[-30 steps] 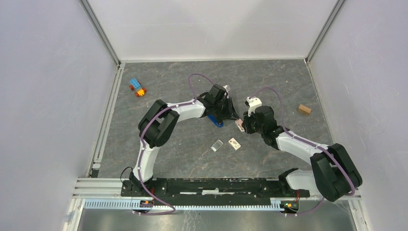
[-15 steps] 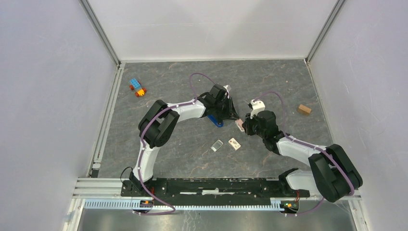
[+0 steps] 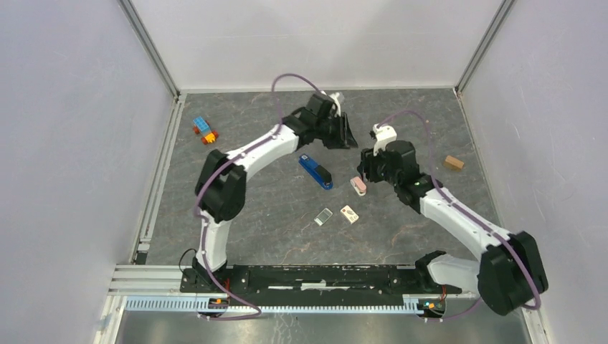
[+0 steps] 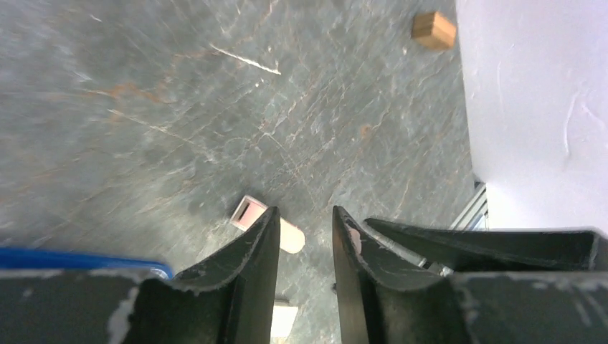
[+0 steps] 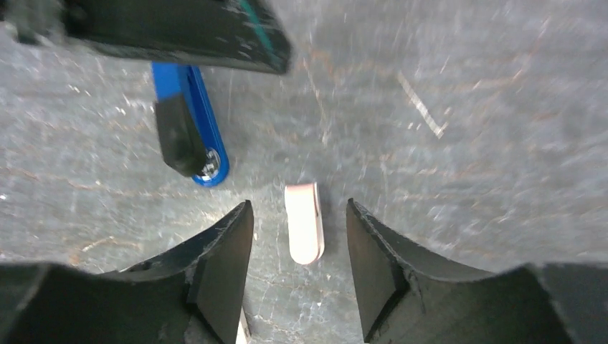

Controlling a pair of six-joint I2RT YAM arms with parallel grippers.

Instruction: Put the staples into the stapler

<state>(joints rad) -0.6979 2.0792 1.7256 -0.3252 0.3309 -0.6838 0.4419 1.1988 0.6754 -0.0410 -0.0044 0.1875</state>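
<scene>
Far left on the grey desk (image 3: 287,236) sit the toy bricks (image 3: 204,130). Toward the middle, the stapler (image 3: 315,172) lies flat and diagonal, its black end toward the near side, and neither arm touches it. The staples (image 3: 323,216) lie nearer the arm bases, apart from the stapler, with a small tan piece (image 3: 349,213) just beside them. The left hand (image 3: 346,133) hovers beyond the stapler, jaws parted and empty. A pink-and-white piece (image 3: 358,185) lies on the desk right of the stapler. The right hand (image 3: 363,169) hangs above it, jaws spread, nothing gripped. A wooden block (image 3: 452,163) sits far right
</scene>
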